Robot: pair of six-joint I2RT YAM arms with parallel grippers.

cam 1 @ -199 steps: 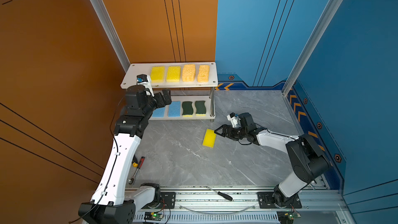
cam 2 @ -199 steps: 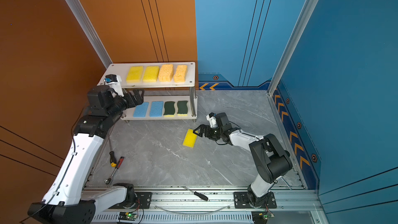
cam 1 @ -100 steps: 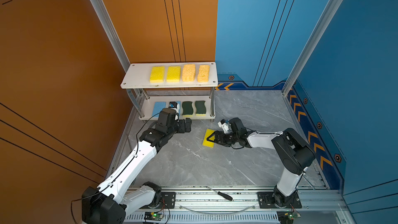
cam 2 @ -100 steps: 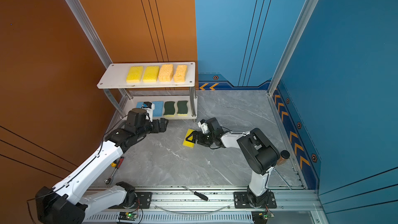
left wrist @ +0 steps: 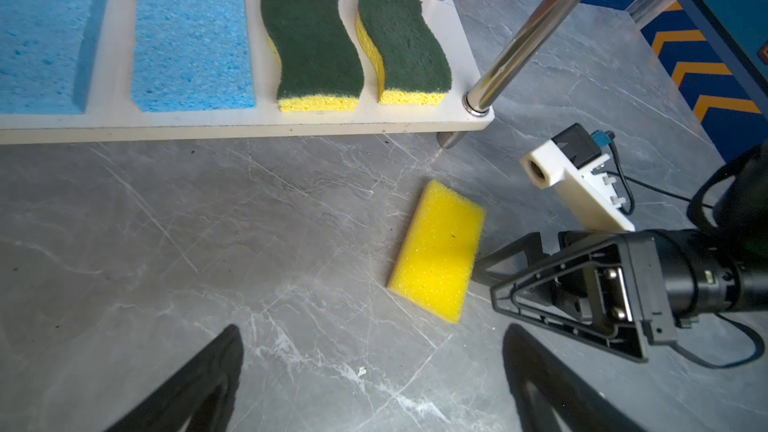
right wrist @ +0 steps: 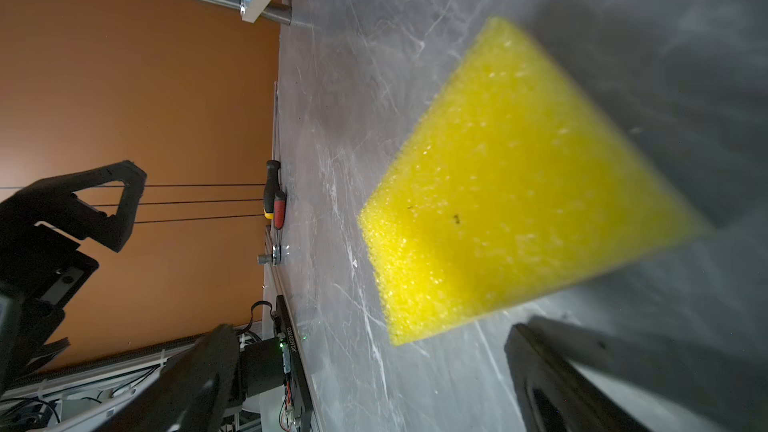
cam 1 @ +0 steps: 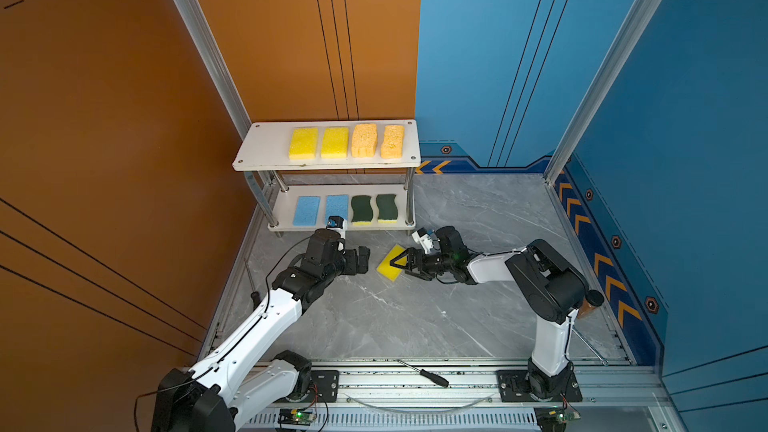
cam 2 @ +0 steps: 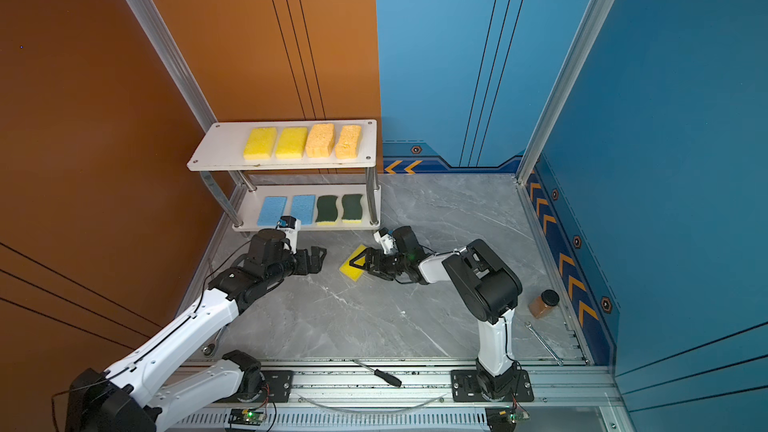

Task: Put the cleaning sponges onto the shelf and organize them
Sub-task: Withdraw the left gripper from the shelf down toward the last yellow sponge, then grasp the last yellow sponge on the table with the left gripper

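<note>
Bright-yellow rectangular foam sponge (left wrist: 436,251): likely light, squashy; pinch its long sides. Right gripper (left wrist: 486,280) jaws apart beside it, left gripper (left wrist: 372,332) jaws apart too.

Both top views high, looking down, wrist views low, close, sharing yellow sponge (left wrist: 438,251)

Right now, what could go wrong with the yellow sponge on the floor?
The right gripper stands open at just one end of the floor sponge; a pinch that shallow may let the soft foam slip out.
The left gripper, open too, sits close by, so the two might bump.
The free spot on the shelf is beside a shelved yellow sponge, which may get nudged.
</note>
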